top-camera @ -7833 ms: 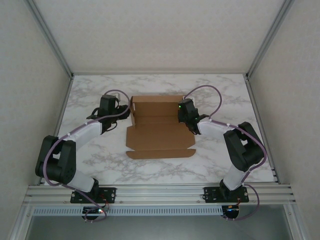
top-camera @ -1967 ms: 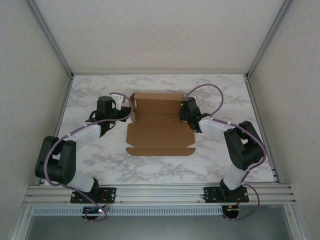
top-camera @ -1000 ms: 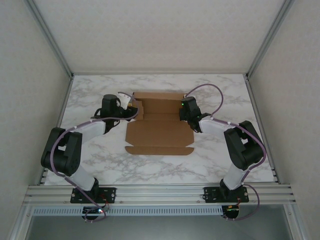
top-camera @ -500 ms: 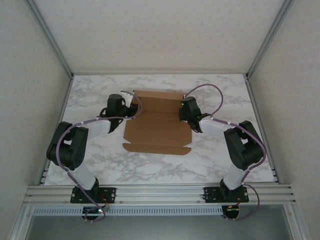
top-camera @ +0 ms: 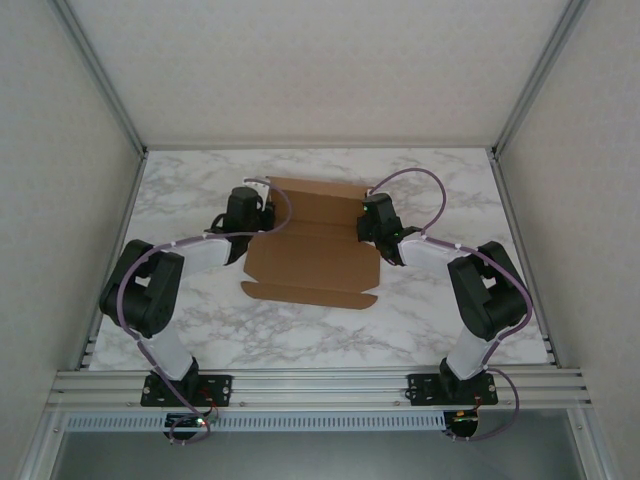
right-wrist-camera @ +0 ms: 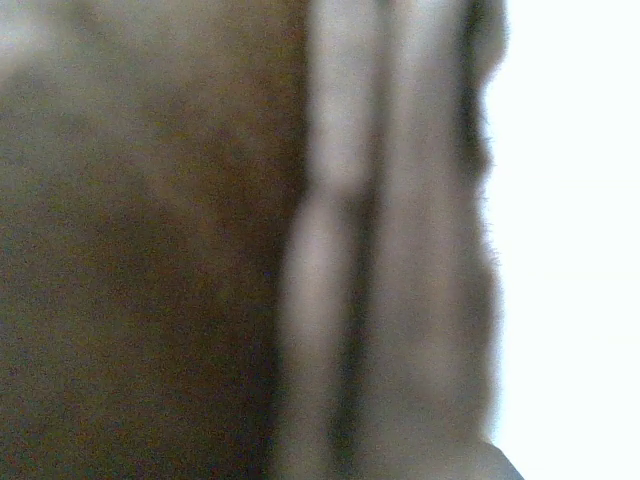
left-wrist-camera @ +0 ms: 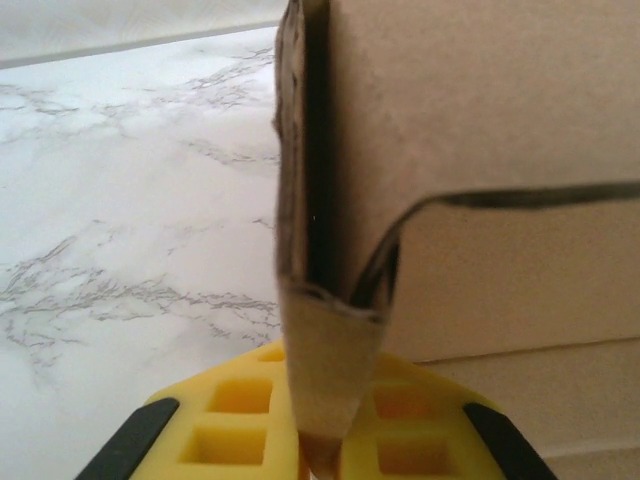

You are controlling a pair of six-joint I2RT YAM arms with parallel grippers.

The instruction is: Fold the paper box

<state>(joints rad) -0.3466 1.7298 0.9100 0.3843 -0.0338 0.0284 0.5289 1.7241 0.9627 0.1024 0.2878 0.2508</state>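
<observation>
The paper box (top-camera: 310, 262) is brown cardboard, part folded, lying mid-table with its near flap flat. My left gripper (top-camera: 260, 213) is at the box's far left corner. In the left wrist view the box's folded side flap (left-wrist-camera: 330, 330) stands on edge and runs down between the yellow pads (left-wrist-camera: 225, 420), so the left gripper (left-wrist-camera: 325, 445) is shut on it. My right gripper (top-camera: 367, 229) is pressed against the box's right wall. The right wrist view is a close blur of cardboard layers (right-wrist-camera: 390, 260), with the fingers hidden behind them.
The marble table (top-camera: 440, 310) has open surface in front of the box and on both sides. Aluminium frame posts (top-camera: 110, 90) and pale walls close in the left, right and back. Both arm bases sit on the near rail (top-camera: 320, 385).
My left gripper has swung right to the box's left wall and closed on the raised flap. The box's near edge has shifted slightly left. The right arm has held still.
</observation>
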